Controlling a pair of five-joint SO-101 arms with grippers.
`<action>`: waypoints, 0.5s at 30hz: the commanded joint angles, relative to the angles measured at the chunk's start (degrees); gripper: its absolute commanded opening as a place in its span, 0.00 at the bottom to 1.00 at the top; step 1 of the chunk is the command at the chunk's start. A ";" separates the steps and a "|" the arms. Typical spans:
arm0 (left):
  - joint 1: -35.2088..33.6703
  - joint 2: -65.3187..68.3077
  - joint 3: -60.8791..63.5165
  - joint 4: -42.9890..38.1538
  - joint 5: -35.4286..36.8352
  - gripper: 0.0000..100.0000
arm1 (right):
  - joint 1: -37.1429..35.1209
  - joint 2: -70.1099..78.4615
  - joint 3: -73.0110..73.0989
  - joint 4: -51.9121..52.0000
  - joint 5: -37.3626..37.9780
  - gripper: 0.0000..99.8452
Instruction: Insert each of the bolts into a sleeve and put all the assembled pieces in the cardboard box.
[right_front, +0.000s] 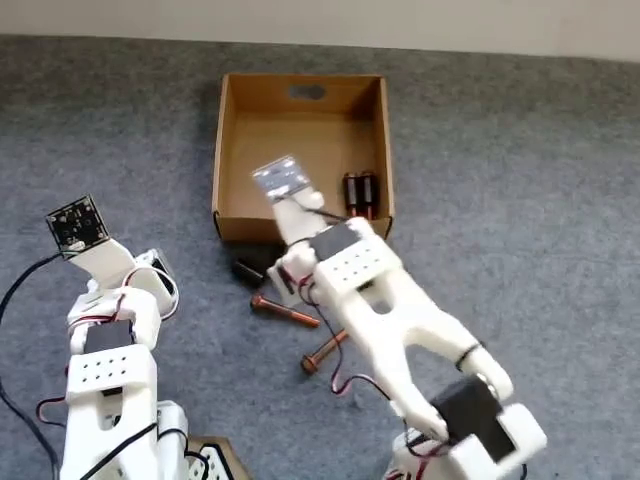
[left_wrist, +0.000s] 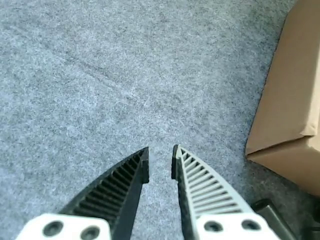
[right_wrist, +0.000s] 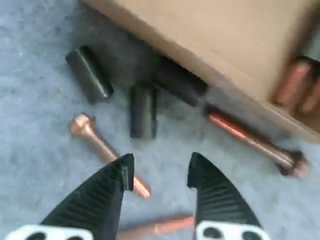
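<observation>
**At the box's front wall: both grippers empty**

Cardboard box (right_front: 222, 150) sits on grey carpet (right_front: 520, 200). My left gripper (left_wrist: 160, 157), jaws narrowly apart, hangs beside its corner. My right gripper (right_wrist: 160, 167), jaws apart, hangs over loose bolts (right_wrist: 102, 147) and black sleeves (right_wrist: 90, 74) crowding that wall. Two assembled pieces (right_front: 360, 195) lie inside.

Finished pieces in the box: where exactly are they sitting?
In the high view, two pieces sit side by side in the near right corner of the cardboard box, against its front wall.

Sleeves (right_front: 248, 270) partly under right arm (right_front: 385, 300)
</observation>
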 joint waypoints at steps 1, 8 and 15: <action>0.40 -1.01 -2.42 -0.79 0.35 0.10 | -1.19 3.74 -0.84 -6.20 0.26 0.19; 0.57 -1.01 -2.42 -0.97 0.35 0.10 | -0.84 7.60 -0.84 -12.62 0.35 0.19; 0.66 -0.92 -2.42 -0.97 0.35 0.10 | -1.10 10.86 -0.84 -13.32 0.62 0.19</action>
